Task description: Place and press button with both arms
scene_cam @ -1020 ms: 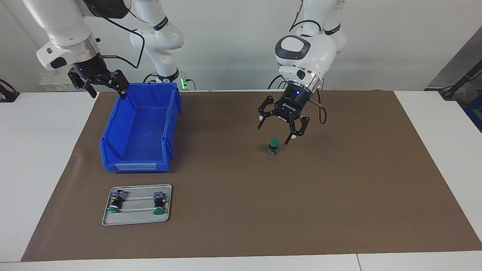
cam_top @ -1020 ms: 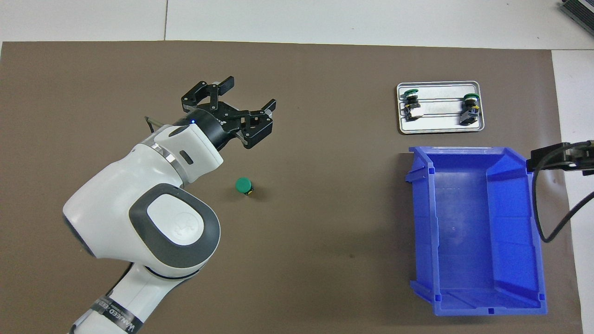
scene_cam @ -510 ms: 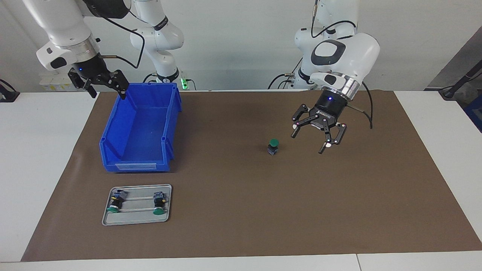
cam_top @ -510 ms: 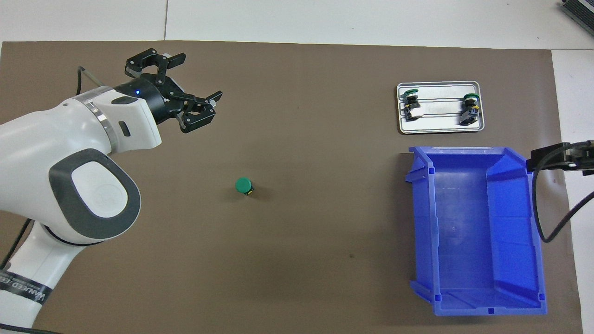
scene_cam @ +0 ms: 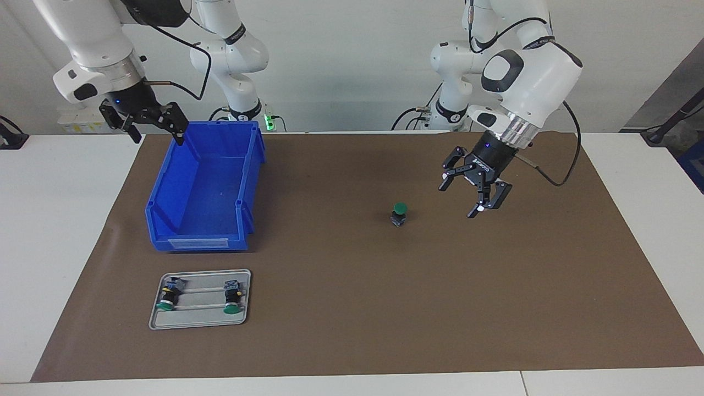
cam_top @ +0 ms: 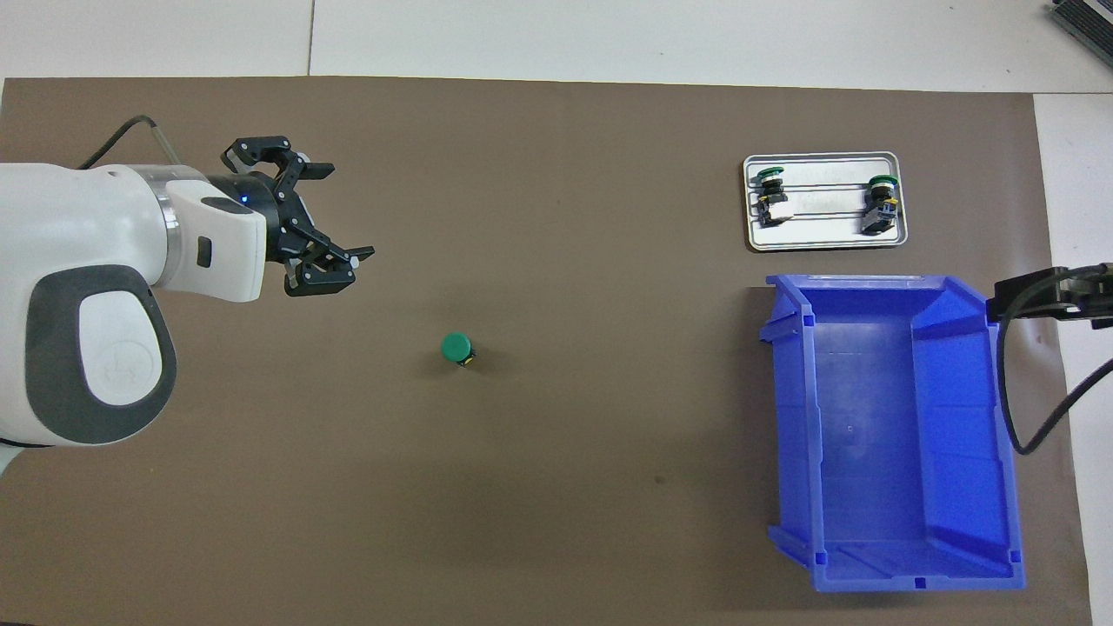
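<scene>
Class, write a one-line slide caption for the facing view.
Green-capped button stands upright on the brown mat; open left gripper hangs beside it, open right gripper waits by the blue bin.

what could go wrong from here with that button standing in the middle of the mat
1. The button stands upright on its narrow end on the mat; an off-centre press may topple it.
2. Nothing braces it: the open left gripper hangs off to one side, and the open right gripper waits by the blue bin.

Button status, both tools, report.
Left tool open, empty, over the mat. Right tool open, waiting by the blue bin. Button upright on the mat, untouched. Nothing around it.
</scene>
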Robot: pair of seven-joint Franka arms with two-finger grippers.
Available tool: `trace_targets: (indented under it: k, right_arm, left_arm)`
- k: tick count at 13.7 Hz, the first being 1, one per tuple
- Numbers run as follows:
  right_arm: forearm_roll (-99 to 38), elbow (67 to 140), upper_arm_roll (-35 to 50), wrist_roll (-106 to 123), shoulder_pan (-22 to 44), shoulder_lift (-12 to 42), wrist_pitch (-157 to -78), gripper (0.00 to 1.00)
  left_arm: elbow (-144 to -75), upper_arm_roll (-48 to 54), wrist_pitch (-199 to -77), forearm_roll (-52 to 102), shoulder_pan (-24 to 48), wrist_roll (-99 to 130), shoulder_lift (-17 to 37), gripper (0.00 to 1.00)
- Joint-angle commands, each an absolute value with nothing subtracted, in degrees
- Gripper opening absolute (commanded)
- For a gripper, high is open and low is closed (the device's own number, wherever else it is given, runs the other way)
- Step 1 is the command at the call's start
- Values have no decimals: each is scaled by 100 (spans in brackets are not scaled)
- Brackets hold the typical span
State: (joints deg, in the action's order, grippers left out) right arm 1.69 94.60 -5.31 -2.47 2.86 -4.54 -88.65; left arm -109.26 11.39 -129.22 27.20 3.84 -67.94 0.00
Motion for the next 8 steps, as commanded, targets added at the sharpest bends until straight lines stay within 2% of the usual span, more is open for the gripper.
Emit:
trace_targets:
  k: [1, 8]
  right_arm:
    - [149, 9501, -545, -149, 290, -510, -8912, 100]
    - [149, 9501, -545, -149, 290, -510, -8912, 100]
  left_arm:
    - [-10767, 1151, -11877, 2086, 255, -5937, -193, 100]
    - [-10547, 1221, -10355, 222, 334, -1729, -421, 100]
